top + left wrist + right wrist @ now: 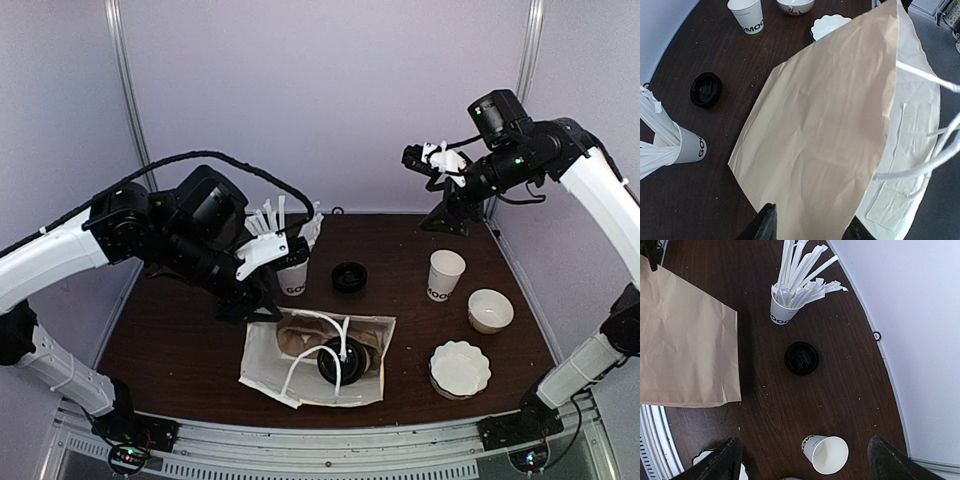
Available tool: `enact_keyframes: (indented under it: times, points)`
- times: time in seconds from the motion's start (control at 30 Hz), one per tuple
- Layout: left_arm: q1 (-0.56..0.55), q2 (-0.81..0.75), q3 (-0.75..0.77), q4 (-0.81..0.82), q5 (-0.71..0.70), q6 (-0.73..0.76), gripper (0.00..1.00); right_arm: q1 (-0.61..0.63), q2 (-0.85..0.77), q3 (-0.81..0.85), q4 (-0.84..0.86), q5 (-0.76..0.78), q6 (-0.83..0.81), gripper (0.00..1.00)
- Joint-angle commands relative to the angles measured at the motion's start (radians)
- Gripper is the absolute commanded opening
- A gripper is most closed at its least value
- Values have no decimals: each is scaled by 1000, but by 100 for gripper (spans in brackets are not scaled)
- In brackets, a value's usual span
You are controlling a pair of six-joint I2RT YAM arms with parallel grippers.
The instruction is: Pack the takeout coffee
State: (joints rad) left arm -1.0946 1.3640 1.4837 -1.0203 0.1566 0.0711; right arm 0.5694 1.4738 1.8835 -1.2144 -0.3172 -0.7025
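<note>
The takeout coffee (336,363) lies inside the paper bag (262,362) at the table's (180,340) 6 o'clock, its black top showing at the mouth. The left gripper (812,226), at the bag's 9 o'clock, stands partly spread. The right gripper (805,465), raised at 1 o'clock, gapes wide and empty.

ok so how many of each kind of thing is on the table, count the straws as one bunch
unlidded white paper cups: 2 (straw cup, open cup)
lidded takeout coffee: 1, in the bag
loose black lid: 1
bunch of straws: 1
paper bag: 1
white bowl: 1
scalloped white dish: 1
total: 8
</note>
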Motion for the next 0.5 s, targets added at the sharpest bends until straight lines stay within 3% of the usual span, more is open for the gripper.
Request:
enact_keyframes:
  times: [0.0, 0.2, 0.37, 0.47]
  points:
    - [1, 5, -5, 57, -35, 22, 43, -9, 15, 5, 8, -16, 14, 90]
    - [1, 44, 39, 58, -15, 40, 41, -12, 9, -9, 8, -18, 12, 91]
    - [2, 76, 74, 40, -8, 45, 22, -18, -3, -27, 13, -16, 9, 90]
    - [1, 97, 101, 21, 13, 48, 18, -24, -12, -41, 21, -17, 9, 90]
